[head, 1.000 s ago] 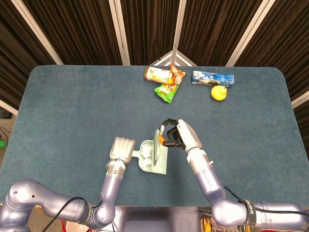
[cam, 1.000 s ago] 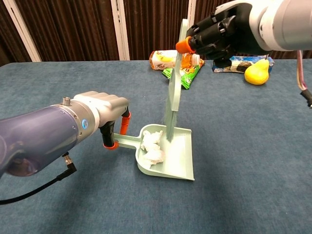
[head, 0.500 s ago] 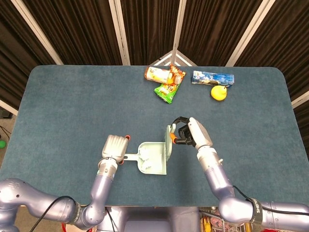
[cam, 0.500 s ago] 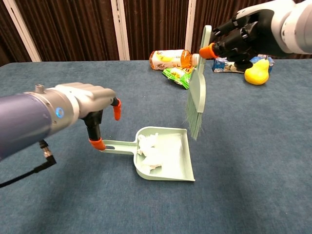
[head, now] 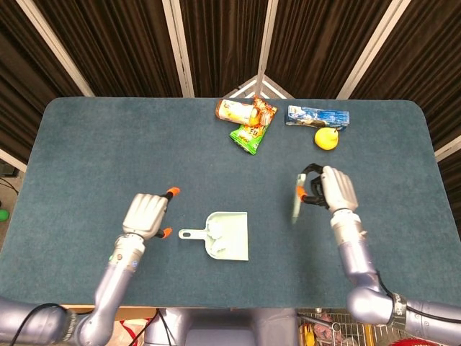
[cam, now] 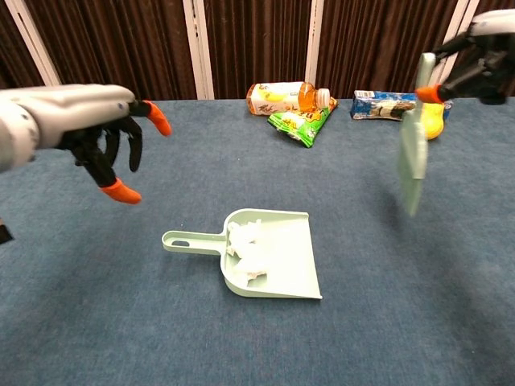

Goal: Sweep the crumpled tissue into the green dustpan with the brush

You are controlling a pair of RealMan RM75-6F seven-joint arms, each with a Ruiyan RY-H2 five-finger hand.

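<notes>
Crumpled tissue (cam: 248, 245) is seen inside the green dustpan (cam: 282, 273), right of the released left robot hand (cam: 109, 153); the brush (cam: 412, 157) is grasped by the right robot hand (head: 333, 189). Labels unreadable.

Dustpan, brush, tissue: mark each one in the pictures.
dustpan (cam: 294, 261), chest view, bare pan floor.
brush (cam: 413, 153), chest view, flat head.
tissue (cam: 248, 249), chest view, middle of the crumpled wad.
</notes>
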